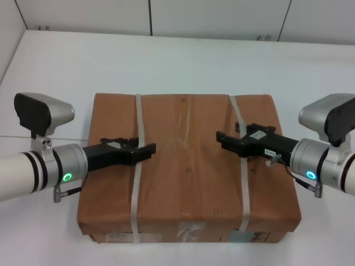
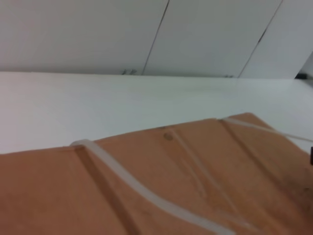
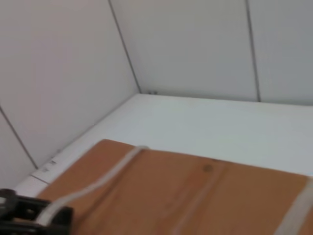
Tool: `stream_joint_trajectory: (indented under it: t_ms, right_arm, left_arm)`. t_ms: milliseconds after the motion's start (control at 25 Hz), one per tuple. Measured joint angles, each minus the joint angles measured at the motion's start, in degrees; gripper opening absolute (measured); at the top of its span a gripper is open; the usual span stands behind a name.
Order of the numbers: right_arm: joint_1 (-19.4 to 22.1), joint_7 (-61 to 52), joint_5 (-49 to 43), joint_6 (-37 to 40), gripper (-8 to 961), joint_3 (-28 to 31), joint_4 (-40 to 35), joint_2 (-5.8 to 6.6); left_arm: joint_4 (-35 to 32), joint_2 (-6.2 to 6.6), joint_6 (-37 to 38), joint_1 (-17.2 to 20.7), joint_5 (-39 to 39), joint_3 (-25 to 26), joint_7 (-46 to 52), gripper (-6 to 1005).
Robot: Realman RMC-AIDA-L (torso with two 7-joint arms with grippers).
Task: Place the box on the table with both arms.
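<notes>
Labelled near side of large flat brown paper-wrapped box with two whitish straps, lying on plain white table. Left gripper over box's left strap, right gripper over right strap; finger opening cannot be told.

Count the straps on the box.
2. One strap crosses the box top under the left hand; the other strap runs under the right hand.
</notes>
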State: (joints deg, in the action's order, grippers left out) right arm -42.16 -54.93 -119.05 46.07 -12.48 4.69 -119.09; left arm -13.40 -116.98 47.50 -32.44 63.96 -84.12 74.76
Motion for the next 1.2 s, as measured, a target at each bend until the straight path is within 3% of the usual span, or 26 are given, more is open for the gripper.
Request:
stream_joint_trajectory:
  t_ms: [480, 800, 1000, 1120, 1200]
  right_arm:
    - [3.2, -0.8, 0.0, -1.0, 780, 3.4, -1.3, 0.00]
    - [6.3, -0.8, 0.1, 3.9, 882, 6.5, -4.6, 0.00]
    - [9.0, 1.3, 0.2, 9.1, 879, 9.6, -7.4, 0.00]
    - [10.5, 5.1, 0.3, 13.4, 875, 11.5, -8.4, 0.00]
    - [11.2, 7.5, 0.2, 17.0, 876, 11.7, -9.0, 0.03]
  left_arm:
    - [-0.6, 0.40, -0.6, 0.4, -0.4, 0.3, -1.0, 833]
    - [-6.4, 0.93, 2.4, 3.7, -0.7, 0.6, -1.3, 834]
    - [-11.3, 1.33, 4.7, 6.9, -0.8, 1.8, -1.8, 835]
    - [-12.4, 1.42, 9.4, 7.8, -1.0, 4.2, -3.1, 836]
    - [-12.5, 1.56, 16.7, 8.5, -1.1, 6.3, -5.8, 836]
